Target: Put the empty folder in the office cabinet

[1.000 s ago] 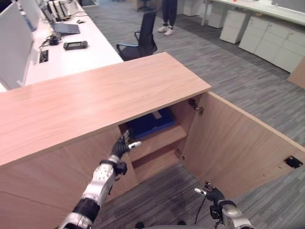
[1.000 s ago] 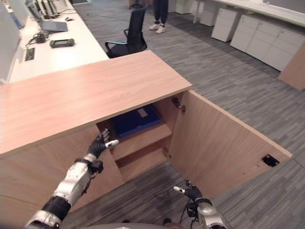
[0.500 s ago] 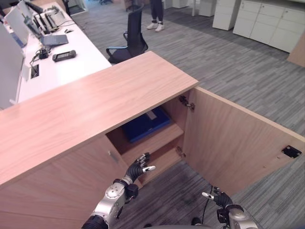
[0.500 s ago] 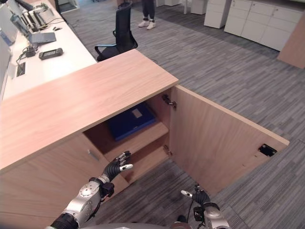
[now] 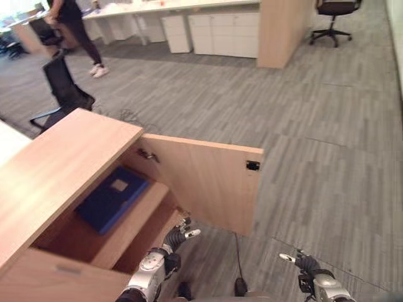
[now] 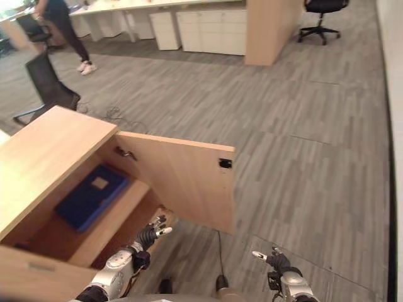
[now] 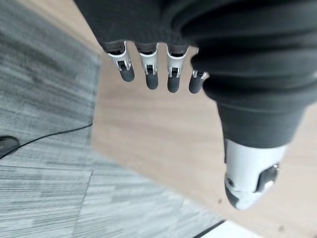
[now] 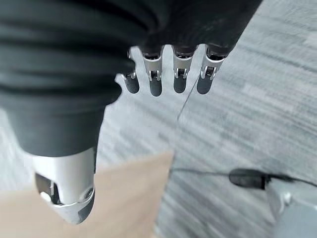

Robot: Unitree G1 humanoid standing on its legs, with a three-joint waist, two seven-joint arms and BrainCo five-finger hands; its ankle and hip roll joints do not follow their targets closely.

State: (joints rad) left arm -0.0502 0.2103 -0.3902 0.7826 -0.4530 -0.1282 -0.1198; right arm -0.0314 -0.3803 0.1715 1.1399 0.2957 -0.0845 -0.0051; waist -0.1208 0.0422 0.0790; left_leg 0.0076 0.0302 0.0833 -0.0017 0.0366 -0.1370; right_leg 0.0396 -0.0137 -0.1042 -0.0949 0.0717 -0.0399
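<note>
A flat blue folder point(image 5: 112, 199) with a pale label lies on the upper shelf point(image 5: 137, 217) of the wooden office cabinet point(image 5: 60, 165). The cabinet's door point(image 5: 211, 182) stands wide open to the right. My left hand point(image 5: 178, 232) hangs low in front of the cabinet's lower opening, below the shelf and apart from the folder. Its fingers point(image 7: 149, 75) are straight with the thumb apart, holding nothing, and the wooden door shows past them. My right hand point(image 5: 304, 262) is low over the grey carpet right of the door, with relaxed fingers point(image 8: 178, 80) and nothing in it.
Grey carpet spreads out to the right of the open door. A black office chair point(image 5: 62, 88) stands behind the cabinet and a person point(image 5: 74, 24) walks beyond it. White drawer units point(image 5: 217, 30), a wooden column point(image 5: 284, 30) and another chair point(image 5: 335, 9) line the far side.
The camera has swung right, so the whole scene shifted left. My left hand dropped from the cabinet's shelf front to low before the lower opening. The folder stays on the shelf.
</note>
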